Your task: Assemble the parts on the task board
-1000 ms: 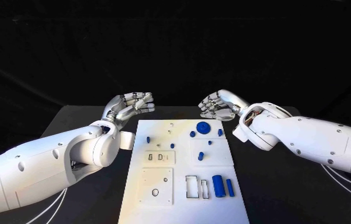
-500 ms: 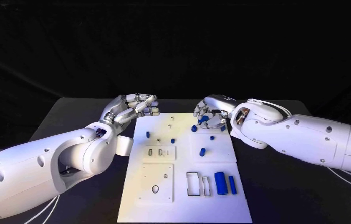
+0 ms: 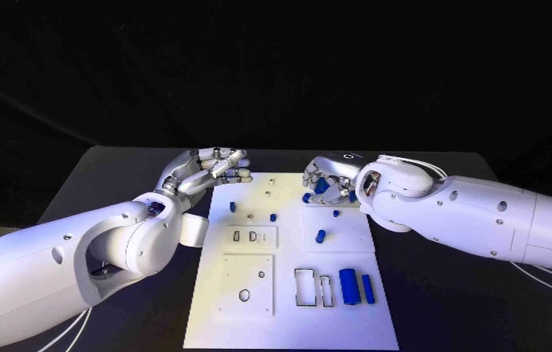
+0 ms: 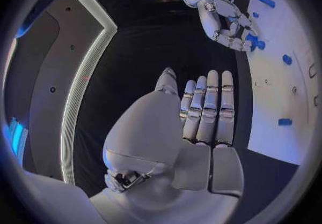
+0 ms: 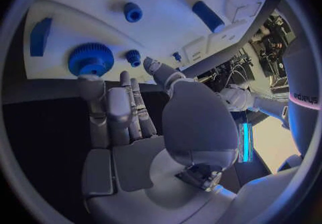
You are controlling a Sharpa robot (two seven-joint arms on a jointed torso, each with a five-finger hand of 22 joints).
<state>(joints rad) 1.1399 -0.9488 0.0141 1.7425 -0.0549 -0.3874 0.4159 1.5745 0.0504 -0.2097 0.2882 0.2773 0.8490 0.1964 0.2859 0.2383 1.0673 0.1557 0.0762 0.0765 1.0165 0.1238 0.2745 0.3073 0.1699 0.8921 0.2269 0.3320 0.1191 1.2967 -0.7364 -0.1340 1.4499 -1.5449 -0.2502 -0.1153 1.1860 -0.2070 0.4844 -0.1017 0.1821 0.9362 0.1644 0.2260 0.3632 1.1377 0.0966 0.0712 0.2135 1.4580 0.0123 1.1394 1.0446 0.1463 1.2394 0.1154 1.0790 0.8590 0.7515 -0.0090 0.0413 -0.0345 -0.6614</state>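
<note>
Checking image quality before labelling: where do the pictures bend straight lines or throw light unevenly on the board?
Head view: task board edges straight, its left side tinted yellowish. Left wrist view: fisheye, board edge curves. Right wrist view: same bending, bluish light over the right hand and big blue gear.

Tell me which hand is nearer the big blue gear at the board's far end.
The right hand: it hovers right over the blue gear, fingers reaching it without gripping. The left hand is off the task board's far left corner, empty.
</note>
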